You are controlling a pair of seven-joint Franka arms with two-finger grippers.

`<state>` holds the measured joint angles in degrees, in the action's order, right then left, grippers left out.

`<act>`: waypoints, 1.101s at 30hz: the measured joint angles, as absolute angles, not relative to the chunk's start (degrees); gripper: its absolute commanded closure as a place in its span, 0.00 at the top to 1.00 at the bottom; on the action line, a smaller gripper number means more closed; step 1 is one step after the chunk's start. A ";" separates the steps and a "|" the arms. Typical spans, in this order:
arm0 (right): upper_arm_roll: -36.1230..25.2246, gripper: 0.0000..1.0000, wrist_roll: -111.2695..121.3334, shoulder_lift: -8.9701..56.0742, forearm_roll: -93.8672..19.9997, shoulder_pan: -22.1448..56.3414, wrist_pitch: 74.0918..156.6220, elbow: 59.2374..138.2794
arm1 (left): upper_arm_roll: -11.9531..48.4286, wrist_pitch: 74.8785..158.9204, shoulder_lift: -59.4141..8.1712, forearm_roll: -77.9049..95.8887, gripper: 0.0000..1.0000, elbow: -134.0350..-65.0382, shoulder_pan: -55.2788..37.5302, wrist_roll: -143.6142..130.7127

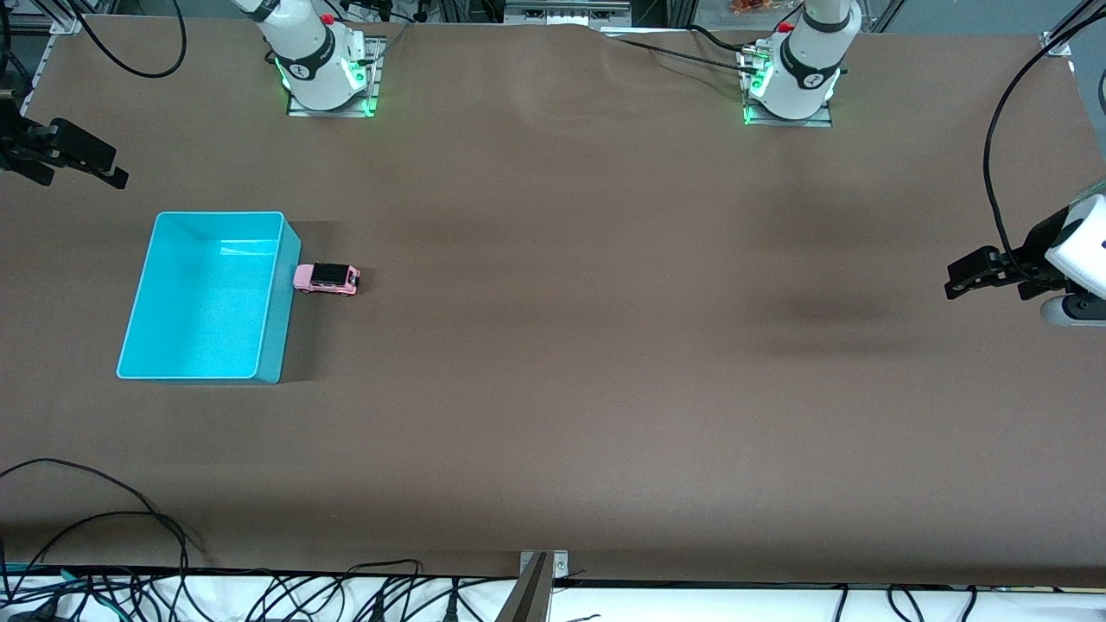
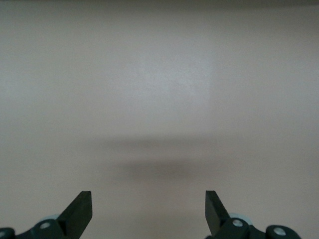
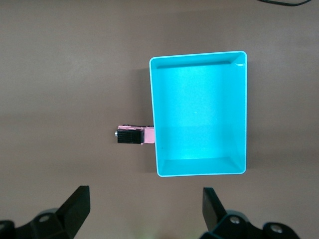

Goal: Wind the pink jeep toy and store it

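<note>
The pink jeep toy, small with a black roof, stands on the brown table right against the outer wall of the cyan bin, on the bin's side toward the left arm's end. The bin holds nothing. My right gripper hangs open and empty above the table's right-arm end, near the bin. Over the table's other end, my left gripper is open and empty with only bare table under it.
The two arm bases stand along the back edge. Black cables lie at the front edge of the table, near a metal bracket. A cable hangs by the left arm.
</note>
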<state>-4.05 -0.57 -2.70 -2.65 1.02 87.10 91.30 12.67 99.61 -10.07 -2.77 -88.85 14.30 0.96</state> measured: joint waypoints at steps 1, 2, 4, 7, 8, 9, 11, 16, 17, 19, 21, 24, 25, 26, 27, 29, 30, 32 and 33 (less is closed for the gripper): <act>-4.05 1.00 -0.57 -2.70 -2.65 1.02 87.10 91.30 | 12.67 99.61 -10.07 -2.77 1.00 -88.85 14.30 0.96; -4.05 1.00 -0.57 -2.70 -2.65 1.02 87.10 91.30 | 12.67 99.61 -10.07 -2.77 1.00 -88.85 14.30 0.96; -4.05 1.00 -0.57 -2.70 -2.65 1.02 87.10 91.30 | 12.67 99.61 -10.07 -2.77 1.00 -88.85 14.30 0.96; -4.05 1.00 -0.57 -2.70 -2.65 1.03 87.10 91.30 | 12.67 99.59 -10.07 -2.77 1.00 -88.85 14.31 0.96; -4.05 1.00 -0.57 -2.70 -2.65 1.03 87.10 91.30 | 12.67 99.59 -10.07 -2.77 1.00 -88.85 14.31 0.96; -4.05 1.00 -0.57 -2.70 -2.65 1.03 87.10 91.30 | 12.66 99.58 -10.07 -2.77 1.00 -88.85 14.31 0.96; -4.05 1.00 -0.57 -2.70 -2.65 1.03 87.10 91.30 | 12.66 99.57 -10.07 -2.77 1.00 -88.85 14.31 0.96; -4.05 1.00 -0.57 -2.70 -2.65 1.03 87.10 91.30 | 12.67 99.56 -10.07 -2.77 1.00 -88.85 14.31 0.96; -4.05 1.00 -0.57 -2.70 -2.65 1.03 87.10 91.30 | 12.66 99.55 -10.07 -2.77 1.00 -88.85 14.31 0.96; -4.05 1.00 -0.57 -2.69 -2.65 1.03 87.10 91.30 | 12.67 99.53 -10.07 -2.77 1.00 -88.85 14.32 0.96; -4.05 1.00 -0.57 -2.65 -2.65 1.03 87.10 91.30 | 12.66 99.52 -10.07 -2.77 1.00 -88.85 14.32 0.96; -4.05 1.00 -0.57 -2.52 -2.65 1.03 87.12 91.30 | 12.66 99.49 -10.07 -2.77 1.00 -88.85 14.32 0.96; -4.05 1.00 -0.57 -2.45 -2.65 1.03 87.14 91.30 | 12.66 99.47 -10.07 -2.77 1.00 -88.85 14.32 0.96; -4.05 1.00 -0.57 -2.36 -2.65 1.04 87.14 91.30 | 12.66 99.46 -10.07 -2.77 1.00 -88.85 14.32 0.96; -4.04 1.00 -0.57 -2.27 -2.65 1.07 87.17 91.30 | 12.66 99.45 -10.07 -2.77 1.00 -88.85 14.32 0.96; -4.03 1.00 -0.57 -2.03 -2.65 1.23 87.22 91.30 | 12.66 99.44 -10.07 -2.77 1.00 -88.85 14.32 0.96; -4.03 1.00 -0.57 -1.89 -2.65 1.41 87.24 91.30 | 12.67 99.43 -10.07 -2.77 1.00 -88.85 14.32 0.96; -4.00 1.00 -0.57 -1.60 -2.65 1.99 87.27 91.30 | 12.67 99.42 -10.07 -2.77 1.00 -88.85 14.32 0.96; -3.99 1.00 -0.57 -1.47 -2.65 2.34 87.29 91.30 | 12.67 99.41 -10.07 -2.77 1.00 -88.85 14.32 0.96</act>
